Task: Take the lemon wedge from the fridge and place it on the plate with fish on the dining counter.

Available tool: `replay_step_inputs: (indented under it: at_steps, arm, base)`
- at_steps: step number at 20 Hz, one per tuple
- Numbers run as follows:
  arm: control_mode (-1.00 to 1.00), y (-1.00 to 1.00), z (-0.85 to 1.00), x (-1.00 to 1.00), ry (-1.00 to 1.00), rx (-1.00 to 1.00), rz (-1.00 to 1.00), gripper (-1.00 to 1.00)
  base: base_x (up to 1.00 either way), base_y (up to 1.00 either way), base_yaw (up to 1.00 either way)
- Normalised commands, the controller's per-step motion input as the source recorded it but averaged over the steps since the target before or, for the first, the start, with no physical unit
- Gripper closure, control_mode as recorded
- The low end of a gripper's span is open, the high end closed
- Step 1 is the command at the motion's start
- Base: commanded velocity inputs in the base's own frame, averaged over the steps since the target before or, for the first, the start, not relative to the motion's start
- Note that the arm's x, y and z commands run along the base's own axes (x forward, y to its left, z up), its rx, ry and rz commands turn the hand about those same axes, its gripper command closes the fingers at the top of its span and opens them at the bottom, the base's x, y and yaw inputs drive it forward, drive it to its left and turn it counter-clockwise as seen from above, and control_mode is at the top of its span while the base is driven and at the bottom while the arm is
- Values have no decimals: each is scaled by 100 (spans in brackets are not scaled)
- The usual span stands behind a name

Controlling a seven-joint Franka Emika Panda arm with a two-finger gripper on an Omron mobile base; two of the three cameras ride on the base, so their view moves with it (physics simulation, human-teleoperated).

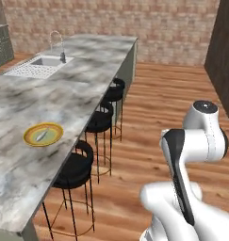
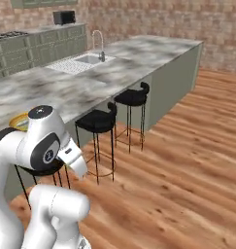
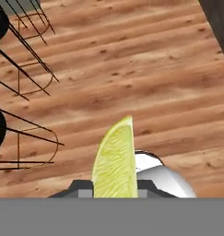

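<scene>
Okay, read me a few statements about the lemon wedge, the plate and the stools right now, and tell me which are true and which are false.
1. The lemon wedge sits clamped in the pincer. True.
2. The yellow plate lies on the wooden floor. False: it lies on the marble dining counter.
3. The lemon wedge already rests on the plate. False: it hangs in the pincer above the wooden floor.
4. Dark stools stand along the counter's edge. True.
5. A sink with a faucet is set in the counter. True.
</scene>
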Motion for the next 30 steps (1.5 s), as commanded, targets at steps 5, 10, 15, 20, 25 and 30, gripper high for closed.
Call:
replay_step_inputs:
  at_steps: [5,10,15,20,25,30]
  arm:
    - [100,0,0,0,0,0,0,100]
    - [100,0,0,0,0,0,0,100]
    - [100,0,0,0,0,0,0,100]
    - [100,0,0,0,0,0,0,100]
    - [100,0,0,0,0,0,0,100]
    - [100,0,0,0,0,0,0,100]
  base:
    - [99,-8,60]
    - [91,-1,66]
    - [47,1,78]
    - [58,1,76]
    - [100,0,48]
    - [80,-40,13]
